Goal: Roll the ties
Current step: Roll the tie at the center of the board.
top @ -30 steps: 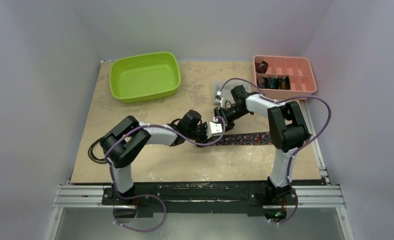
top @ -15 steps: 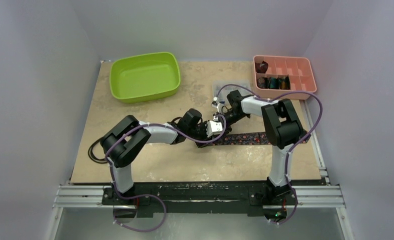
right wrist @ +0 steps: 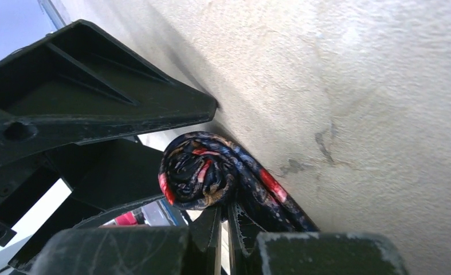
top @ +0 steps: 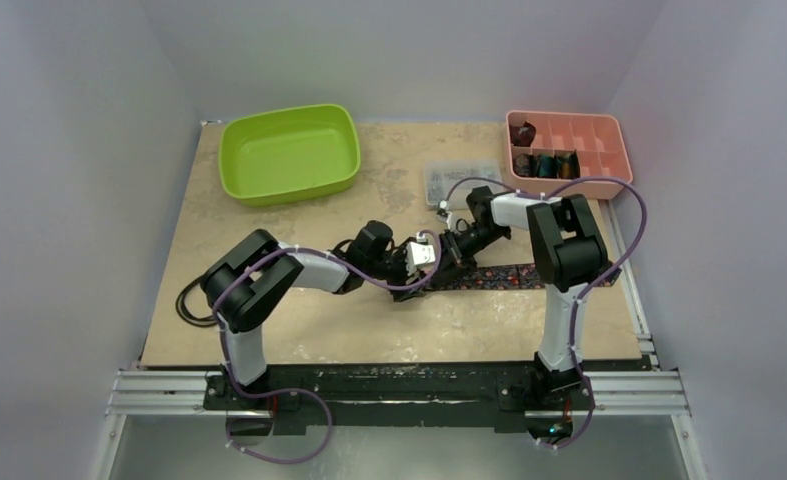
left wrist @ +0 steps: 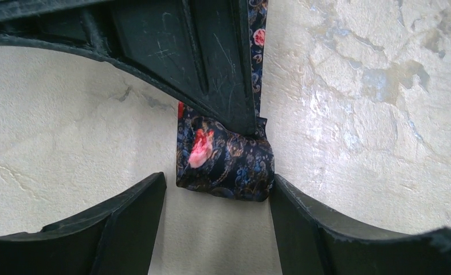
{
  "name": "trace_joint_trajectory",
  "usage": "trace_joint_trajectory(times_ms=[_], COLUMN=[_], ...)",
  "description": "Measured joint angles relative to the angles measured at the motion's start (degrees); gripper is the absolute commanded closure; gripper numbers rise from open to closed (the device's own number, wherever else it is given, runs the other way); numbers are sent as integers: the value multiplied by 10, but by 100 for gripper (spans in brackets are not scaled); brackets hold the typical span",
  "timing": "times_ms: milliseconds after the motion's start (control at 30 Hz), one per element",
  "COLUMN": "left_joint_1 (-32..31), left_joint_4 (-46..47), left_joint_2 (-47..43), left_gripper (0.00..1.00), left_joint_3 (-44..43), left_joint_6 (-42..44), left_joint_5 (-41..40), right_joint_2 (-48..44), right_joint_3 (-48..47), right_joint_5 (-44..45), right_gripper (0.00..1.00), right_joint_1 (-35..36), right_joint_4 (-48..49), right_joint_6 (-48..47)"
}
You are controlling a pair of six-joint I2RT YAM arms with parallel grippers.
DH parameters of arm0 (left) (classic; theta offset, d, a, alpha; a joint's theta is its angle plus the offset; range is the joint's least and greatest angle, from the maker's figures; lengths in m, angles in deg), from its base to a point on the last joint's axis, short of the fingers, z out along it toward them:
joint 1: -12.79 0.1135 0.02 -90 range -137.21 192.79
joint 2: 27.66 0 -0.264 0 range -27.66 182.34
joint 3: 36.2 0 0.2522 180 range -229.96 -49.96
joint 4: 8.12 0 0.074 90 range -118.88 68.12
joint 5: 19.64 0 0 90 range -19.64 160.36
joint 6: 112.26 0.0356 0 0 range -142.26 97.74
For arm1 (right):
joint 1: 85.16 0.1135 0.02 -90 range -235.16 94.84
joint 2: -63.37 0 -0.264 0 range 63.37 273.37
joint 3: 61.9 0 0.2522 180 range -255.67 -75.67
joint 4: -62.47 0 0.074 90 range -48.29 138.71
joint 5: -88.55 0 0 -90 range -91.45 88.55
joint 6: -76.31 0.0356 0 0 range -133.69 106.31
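- Left wrist view: the left gripper stands open, its 2 fingers on either side of the rolled end of the tie. The right-hand finger is touching the coil's edge or nearly so, and a narrow gap shows at the other.
- The right gripper's closed jaws come down from the top of this view, with their tip against the far side of the coil.
- Right wrist view: the right gripper is shut, its 2 fingers pressed together just below the coil. I cannot tell whether any fabric is caught between them.
- The tie's loose band runs from the coil along the right side of these fingers.
- A left finger closes off the space above and left of the coil.
- Top external view: both grippers meet near the table's middle, and the unrolled tie lies flat to the right, passing under the right arm.
- Bare tabletop lies toward the near edge and to the left.
- A clear plastic box sits just behind the grippers.
- The green basin sits at the far left, and the pink tray with rolled coils at the far right.
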Motion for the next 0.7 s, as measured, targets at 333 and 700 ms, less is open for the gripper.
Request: trace_joint_trajectory(times_ms=[333,700], left_joint_1=[-18,-35], left_joint_4=[55,-68], left_joint_2=[18,13], left_gripper=[33,41], left_joint_3=[0,-59], left_joint_6=[14,110], left_joint_5=[-10,-26], right_joint_2=[18,23], right_joint_3=[-5,-13], right_joint_5=[11,11], right_gripper=[100,100], right_joint_1=[-8,-8], right_joint_4=[-22,-33], right_joint_6=[0,-8])
